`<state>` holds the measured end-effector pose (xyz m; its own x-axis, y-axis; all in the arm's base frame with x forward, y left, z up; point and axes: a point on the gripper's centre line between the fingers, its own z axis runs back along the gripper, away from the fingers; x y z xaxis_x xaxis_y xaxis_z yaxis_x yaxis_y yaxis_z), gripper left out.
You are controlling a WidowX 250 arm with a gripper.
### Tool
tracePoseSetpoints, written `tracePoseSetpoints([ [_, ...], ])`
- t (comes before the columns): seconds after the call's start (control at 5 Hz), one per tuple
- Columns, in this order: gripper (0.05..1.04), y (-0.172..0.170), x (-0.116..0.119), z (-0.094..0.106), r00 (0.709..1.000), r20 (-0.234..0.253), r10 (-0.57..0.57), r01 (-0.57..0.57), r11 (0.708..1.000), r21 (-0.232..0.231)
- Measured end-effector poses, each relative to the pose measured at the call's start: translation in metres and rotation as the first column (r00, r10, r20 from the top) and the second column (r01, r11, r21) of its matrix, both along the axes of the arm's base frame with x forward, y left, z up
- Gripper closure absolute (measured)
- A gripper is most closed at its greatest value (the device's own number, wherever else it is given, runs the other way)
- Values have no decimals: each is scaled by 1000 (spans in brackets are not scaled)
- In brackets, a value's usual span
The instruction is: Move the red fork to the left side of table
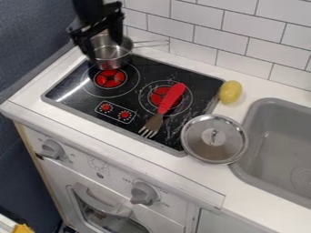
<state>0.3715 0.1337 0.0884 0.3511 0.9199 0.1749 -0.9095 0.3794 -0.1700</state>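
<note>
Slanting view down from above the counter's front, toward the tiled wall (200, 22)

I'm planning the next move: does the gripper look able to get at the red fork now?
Probably yes: the red fork lies on the stovetop with nothing on it, though the gripper, up by the pot, would need to come across first.

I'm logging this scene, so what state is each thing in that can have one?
Red fork: lying on the stovetop, tines toward its front edge.
Pot: upright, uncovered.
Lid: off the pot, on the counter, knob up.
Oven door: looks closed.
Gripper: open, at the pot.
</note>
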Motion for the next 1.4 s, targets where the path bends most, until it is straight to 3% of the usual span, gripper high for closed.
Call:
tracePoseSetpoints([
  [0.2, 82, -34, -1, 1, 987, 7, -160, 160, 987, -20],
  [0.4, 82, -80, 1, -4, 917, -17, -397, 397, 917, -41],
  [0.6, 82, -99, 1, -4, 832, -30, -553, 552, 833, -33],
  [0.8, 82, -116, -2, -27, 743, -90, -663, 658, 749, -82],
  [1.0, 82, -118, 2, -35, 701, -134, -700, 698, 713, -75],
  [1.2, 82, -120, 4, -39, 684, -135, -717, 717, 695, -61],
  [1.4, 82, -127, 1, -54, 657, -150, -739, 737, 671, -83],
])
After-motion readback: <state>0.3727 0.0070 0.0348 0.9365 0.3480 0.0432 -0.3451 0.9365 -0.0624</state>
